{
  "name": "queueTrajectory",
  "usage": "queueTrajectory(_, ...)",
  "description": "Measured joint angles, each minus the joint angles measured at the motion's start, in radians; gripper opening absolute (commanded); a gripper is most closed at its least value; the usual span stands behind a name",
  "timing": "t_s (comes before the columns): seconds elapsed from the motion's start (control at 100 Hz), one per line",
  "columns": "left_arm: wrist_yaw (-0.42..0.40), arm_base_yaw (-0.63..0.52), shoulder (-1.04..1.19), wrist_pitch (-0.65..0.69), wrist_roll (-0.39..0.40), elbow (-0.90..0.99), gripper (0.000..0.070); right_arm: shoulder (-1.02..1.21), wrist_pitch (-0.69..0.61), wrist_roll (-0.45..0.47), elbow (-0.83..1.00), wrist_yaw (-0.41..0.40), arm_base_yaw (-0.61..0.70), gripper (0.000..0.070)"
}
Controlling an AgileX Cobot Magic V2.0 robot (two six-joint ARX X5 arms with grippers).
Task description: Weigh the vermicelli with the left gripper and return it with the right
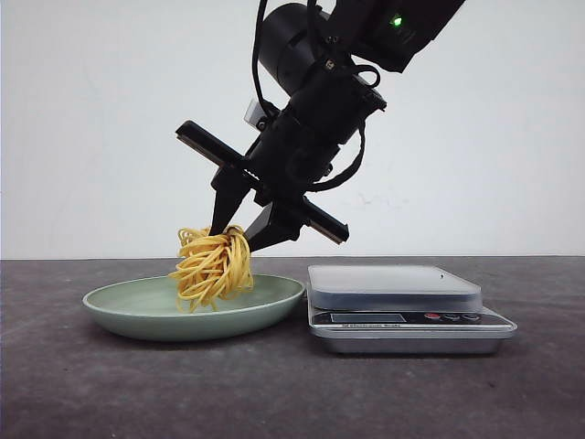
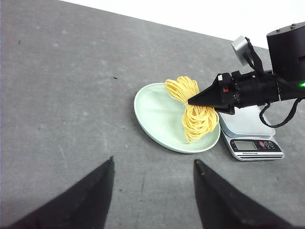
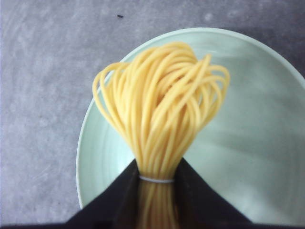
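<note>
The vermicelli (image 1: pixel 213 263), a yellow noodle bundle tied at its waist with a thin white band, hangs in my right gripper (image 1: pixel 238 231), which is shut on that waist. Its lower loops sit over the pale green plate (image 1: pixel 128 306), just above or touching the plate's inside. The right wrist view shows the strands (image 3: pixel 162 114) pinched between the two black fingers (image 3: pixel 116 200) above the plate (image 3: pixel 267 143). In the left wrist view the bundle (image 2: pixel 193 112) is held over the plate (image 2: pixel 155 112). My left gripper (image 2: pixel 153 164) is open and empty, high above the dark table, well clear of the plate.
A silver kitchen scale (image 1: pixel 398 306) with a bare platform stands right of the plate, almost touching it; it also shows in the left wrist view (image 2: pixel 250 138). The dark grey table (image 1: pixel 274 393) runs to a white back wall.
</note>
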Motion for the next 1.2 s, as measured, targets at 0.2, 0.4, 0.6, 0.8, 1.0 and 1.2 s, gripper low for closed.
queueTrajectory(0.2, 0.000, 0.000, 0.000, 0.000, 0.002, 0.000, 0.0299, 0.000, 0.023, 0.000, 0.000, 0.000, 0.000, 0.0285)
queueTrajectory(0.4, 0.000, 0.000, 0.000, 0.000, 0.002, 0.000, 0.0300, -0.009, 0.037, -0.021, 0.000, 0.000, -0.001, 0.0285)
queueTrajectory(0.6, 0.000, 0.000, 0.000, 0.000, 0.002, 0.000, 0.0300, -0.133, -0.038, -0.108, 0.000, 0.024, -0.019, 0.0285)
queueTrajectory(0.8, 0.000, 0.000, 0.000, 0.001, 0.002, 0.000, 0.0299, -0.368, -0.194, -0.266, 0.000, 0.118, -0.047, 0.0284)
queueTrajectory(1.0, 0.000, 0.000, 0.000, 0.001, 0.002, 0.000, 0.0299, -0.620, -0.451, -0.450, 0.000, 0.241, -0.060, 0.0285)
queueTrajectory(1.2, -0.004, 0.000, 0.000, 0.005, 0.002, 0.000, 0.0299, -0.851, -0.716, -0.546, 0.000, 0.350, -0.058, 0.0284)
